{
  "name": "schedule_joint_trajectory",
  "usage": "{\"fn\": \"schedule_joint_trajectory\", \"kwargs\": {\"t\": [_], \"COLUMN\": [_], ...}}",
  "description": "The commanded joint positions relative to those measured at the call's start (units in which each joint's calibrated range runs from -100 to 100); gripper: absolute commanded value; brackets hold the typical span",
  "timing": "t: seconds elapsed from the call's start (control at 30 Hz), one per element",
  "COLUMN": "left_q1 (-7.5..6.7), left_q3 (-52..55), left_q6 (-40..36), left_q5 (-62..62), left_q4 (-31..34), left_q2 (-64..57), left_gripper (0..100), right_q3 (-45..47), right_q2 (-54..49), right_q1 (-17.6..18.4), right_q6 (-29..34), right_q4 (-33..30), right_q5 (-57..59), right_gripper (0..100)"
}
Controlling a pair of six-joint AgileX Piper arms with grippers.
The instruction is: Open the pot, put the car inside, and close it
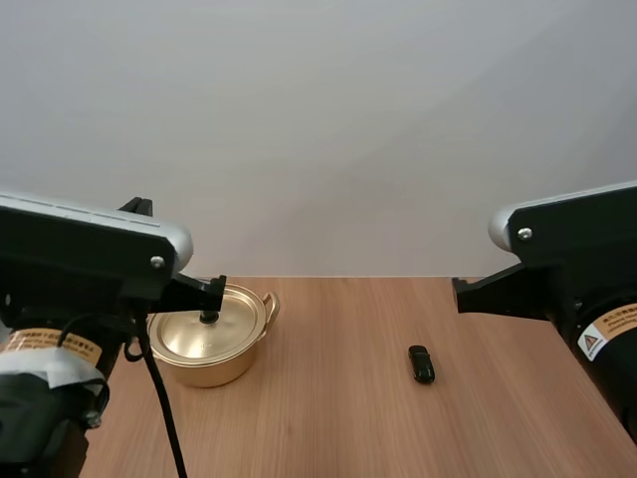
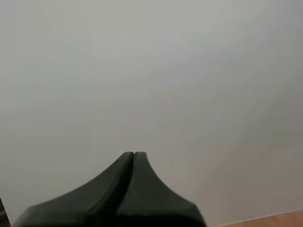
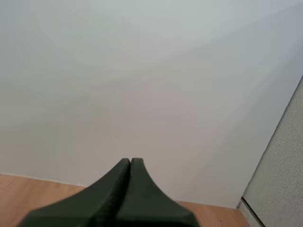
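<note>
One car (image 1: 421, 363) lies between pot (image 1: 211, 339) and right gripper (image 3: 130, 161).

On the wrist of the left arm (image 1: 90, 249) there is an orange label (image 1: 48, 345) with a line of dark characters, but they are too small to be read. The right arm (image 1: 567, 249) carries a similar sticker (image 1: 607, 334), which has an orange band of small dark characters and, just beside it, a warning triangle (image 1: 591, 345) on white. Its words also cannot be read, so no text, brand or number is legible.
</note>
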Motion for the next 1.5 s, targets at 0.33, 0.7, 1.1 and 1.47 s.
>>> {"fn": "schedule_joint_trajectory", "kwargs": {"t": [0.33, 0.7, 1.1, 1.47], "left_q1": [2.27, 3.12, 3.12, 3.12], "left_q3": [-10.5, -20.2, -24.5, -25.7], "left_q6": [14.9, 18.1, 18.1, 17.0], "left_q5": [31.6, 46.7, 38.8, 41.8], "left_q4": [-12.7, -18.5, -14.9, -14.9], "left_q2": [20.5, 47.0, 55.4, 64.6], "left_gripper": [0, 0, 0, 70], "right_q3": [-0.1, -0.1, 0.3, 0.3], "right_q2": [0.0, 0.0, 0.0, 0.0], "right_q1": [-0.9, -1.0, -1.0, -1.0], "right_q6": [-18.8, -18.7, -18.6, -18.6], "right_q4": [19.3, 20.2, 20.2, 20.2], "right_q5": [19.0, 19.0, 19.2, 19.2], "right_gripper": [0, 0, 0, 0]}}
